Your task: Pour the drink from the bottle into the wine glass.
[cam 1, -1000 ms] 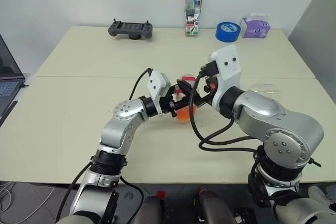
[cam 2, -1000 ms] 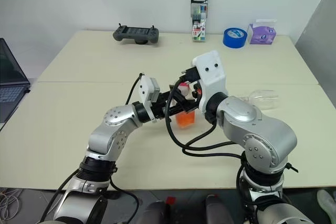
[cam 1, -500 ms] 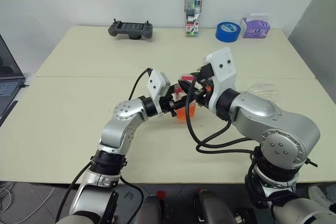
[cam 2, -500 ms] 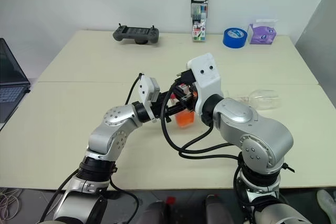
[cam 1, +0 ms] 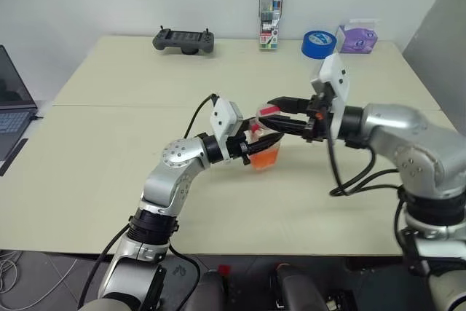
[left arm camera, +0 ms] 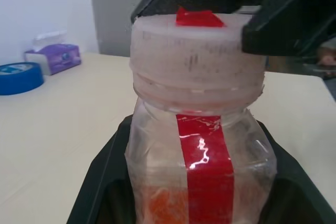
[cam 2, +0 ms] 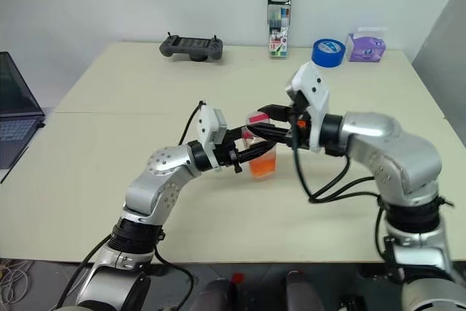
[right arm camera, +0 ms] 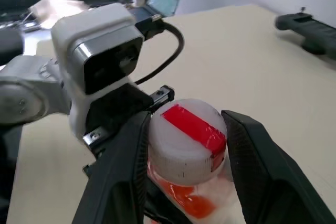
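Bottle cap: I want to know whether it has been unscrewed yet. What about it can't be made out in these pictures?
- Cap threads, left wrist view: covered by the cap's own skirt, so loosened or tight is unclear.
- Cap's sides, right wrist view: hidden by the right tool gripping it.
- Bottle base, left wrist view: cut off by the edge.

A red stripe is carried down the clear bottle [left arm camera: 202,166], and its white cap [right arm camera: 191,132] is crossed by a red strip. Orange-red drink [cam 2: 263,164] is seen low in the body. Black fingers [right arm camera: 123,171] flank the cap. Behind, a blue tape roll [cam 1: 317,43] and a purple tissue pack [cam 1: 357,36] (white-topped) are set on the beige table [cam 1: 109,151].
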